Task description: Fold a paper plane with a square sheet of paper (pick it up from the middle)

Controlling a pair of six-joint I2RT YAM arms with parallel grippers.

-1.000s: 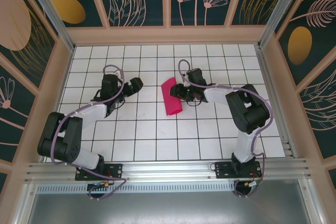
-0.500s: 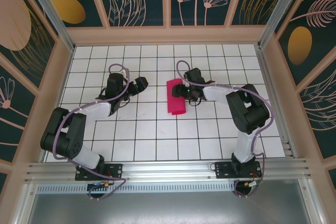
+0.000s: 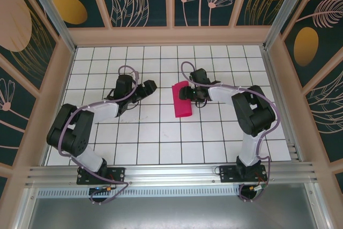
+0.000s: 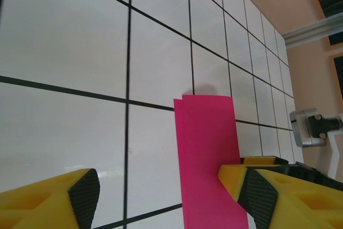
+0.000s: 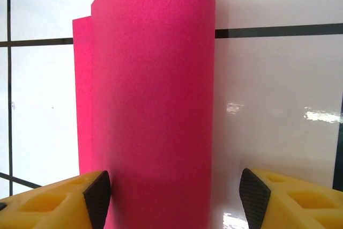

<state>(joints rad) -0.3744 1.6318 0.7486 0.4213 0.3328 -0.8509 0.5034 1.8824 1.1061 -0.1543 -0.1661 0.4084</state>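
Two end effectors: both spread wide, neither pinching anything.
Left end effector [image 3: 149, 86]: near the sheet, at its 9 o'clock, well above the bench [image 3: 161, 132].
Right end effector [image 3: 186, 94]: over the sheet's 1 o'clock part, fingers [image 5: 97, 197] straddling it.
Square sheet of paper [image 3: 181, 106]: folded in half, lying mid-bench, upper flap bowed upward.

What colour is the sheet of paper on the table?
Plain magenta-pink, no print. The sheet of paper shows best in the right wrist view.

one pink sheet [image 3: 180, 103], two grippers [image 3: 150, 86] [image 3: 186, 94]
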